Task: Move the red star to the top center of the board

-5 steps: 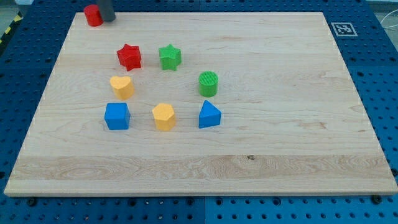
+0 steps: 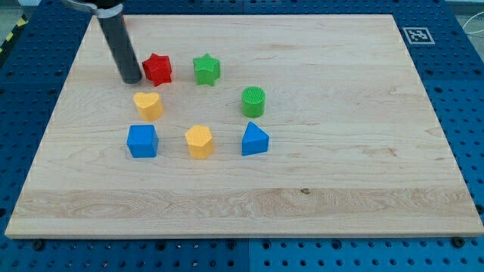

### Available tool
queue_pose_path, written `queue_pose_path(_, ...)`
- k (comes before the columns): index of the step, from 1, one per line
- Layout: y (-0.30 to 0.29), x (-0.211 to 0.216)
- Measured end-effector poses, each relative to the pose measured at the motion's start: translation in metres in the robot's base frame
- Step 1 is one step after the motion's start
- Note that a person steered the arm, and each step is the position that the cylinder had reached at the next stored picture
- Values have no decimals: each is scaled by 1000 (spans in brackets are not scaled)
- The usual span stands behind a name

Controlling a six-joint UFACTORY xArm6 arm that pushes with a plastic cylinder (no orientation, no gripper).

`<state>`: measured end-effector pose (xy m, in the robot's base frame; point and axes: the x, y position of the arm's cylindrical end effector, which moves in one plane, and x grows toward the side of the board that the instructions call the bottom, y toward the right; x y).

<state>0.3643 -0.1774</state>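
My tip point(image 2: 132, 78) is sitting just left of the red star point(image 2: 158, 69) near the board's point(image 2: 340, 166) top-left corner; contact unclear. The star is lying flat, no long axis.

Wooden board point(image 2: 340, 151): eight coloured blocks, left half.

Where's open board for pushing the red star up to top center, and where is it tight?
My tip sits just left of the red star. Bare wood runs above the green star to the top edge and right of the green cylinder. The ring of blocks is crowded.
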Motion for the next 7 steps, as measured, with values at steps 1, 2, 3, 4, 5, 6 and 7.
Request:
queue_pose_path(1, 29, 0)
queue_pose_path(2, 49, 0)
queue_pose_path(3, 60, -3)
queue_pose_path(4, 65, -19)
queue_pose_path(5, 76, -41)
queue_pose_path(6, 88, -64)
queue_pose_path(7, 98, -82)
